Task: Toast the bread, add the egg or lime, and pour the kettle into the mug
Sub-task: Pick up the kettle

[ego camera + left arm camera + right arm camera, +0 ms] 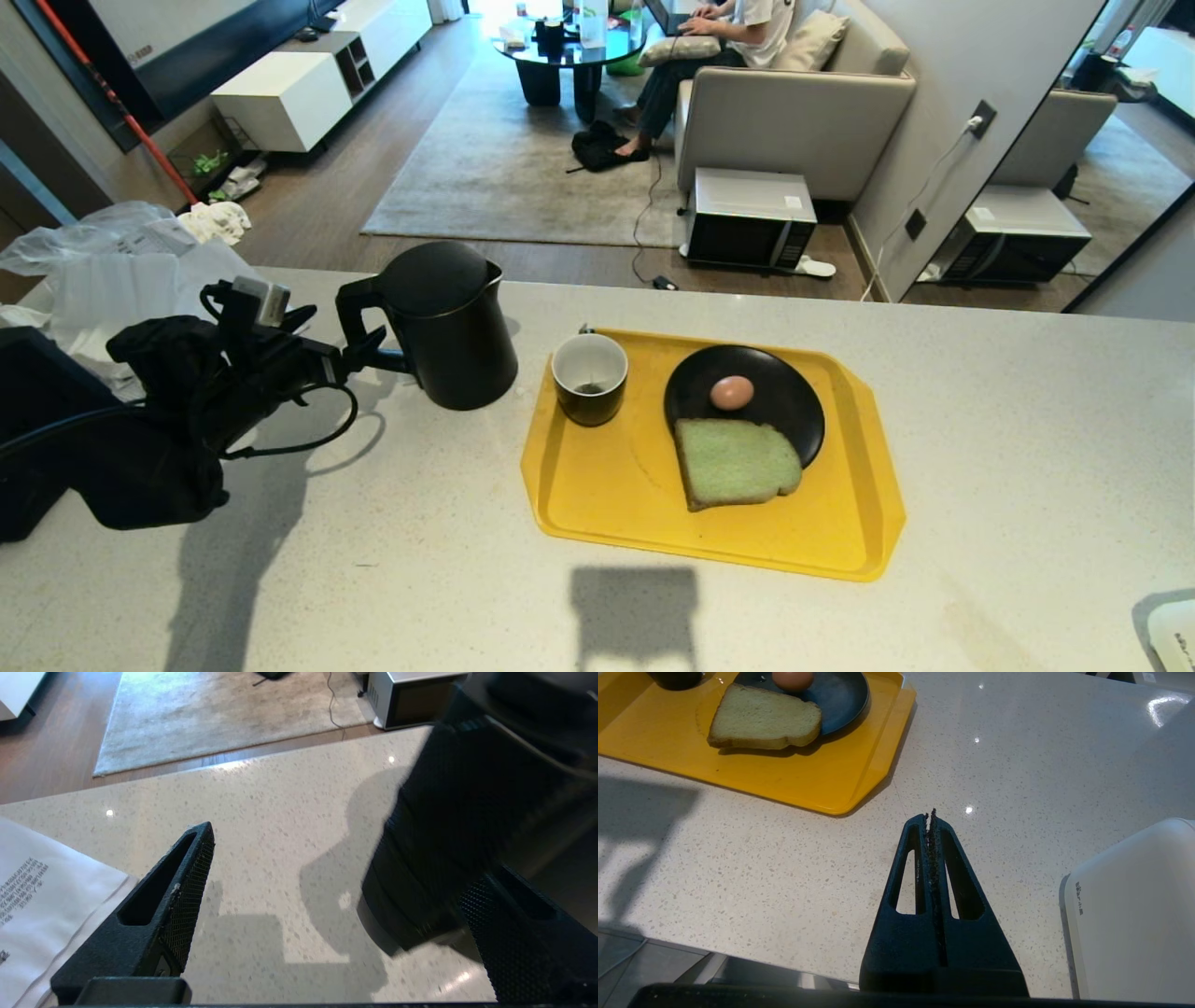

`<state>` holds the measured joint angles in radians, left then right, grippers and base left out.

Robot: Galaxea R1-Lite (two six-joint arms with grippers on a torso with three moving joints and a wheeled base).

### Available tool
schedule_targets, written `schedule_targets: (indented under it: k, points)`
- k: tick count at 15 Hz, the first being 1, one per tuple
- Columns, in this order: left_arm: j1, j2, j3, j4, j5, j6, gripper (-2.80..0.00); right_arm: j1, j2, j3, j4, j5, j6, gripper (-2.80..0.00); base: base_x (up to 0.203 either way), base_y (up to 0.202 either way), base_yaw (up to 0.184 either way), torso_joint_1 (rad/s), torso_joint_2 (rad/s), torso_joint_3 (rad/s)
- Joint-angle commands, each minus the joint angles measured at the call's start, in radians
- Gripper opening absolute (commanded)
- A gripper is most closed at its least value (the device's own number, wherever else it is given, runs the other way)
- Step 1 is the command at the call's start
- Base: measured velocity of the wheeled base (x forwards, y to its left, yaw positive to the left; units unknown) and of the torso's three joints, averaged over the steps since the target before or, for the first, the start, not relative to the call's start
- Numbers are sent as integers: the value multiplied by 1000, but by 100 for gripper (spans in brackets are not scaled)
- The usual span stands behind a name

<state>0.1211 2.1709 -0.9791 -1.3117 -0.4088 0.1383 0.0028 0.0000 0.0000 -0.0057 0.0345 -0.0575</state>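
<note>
The left gripper [373,353] sits at the left of the frame, its fingers [187,877] wide apart by the kettle's [448,322] handle. On the bench [1027,420], mid-frame, the yellow tray [607,485] holds the mug [589,378], then the egg [732,392] and bread [736,462] on a black plate [784,392]. The right gripper [930,816] has its fingers pressed together.

Nothing can be read for certain. The white printed sheet [42,896] lying on the speckled stone bench [280,826] carries lines of small dark print, too blurred to make out. The white plastic box [1134,914] bears a tiny dark mark near its edge, also illegible.
</note>
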Motion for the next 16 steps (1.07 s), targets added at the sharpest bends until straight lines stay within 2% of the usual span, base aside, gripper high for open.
schedule_targets:
  k: [1,8,15,16]
  points:
    - [-6,27,-54,-1,2,-5,0,0,0,2,0,1,-1,-280,0,0,0,0,0,0]
    - [-42,90,-189,48,2,-25,0,0,2,2,0,1,-1,-280,0,0,0,0,0,0]
    - [-55,115,-214,66,13,-29,0,0,0,2,0,1,-1,-280,0,0,0,0,0,0]
    - [-55,116,-218,66,12,-29,-113,0,0,2,0,1,-1,-280,0,0,0,0,0,0]
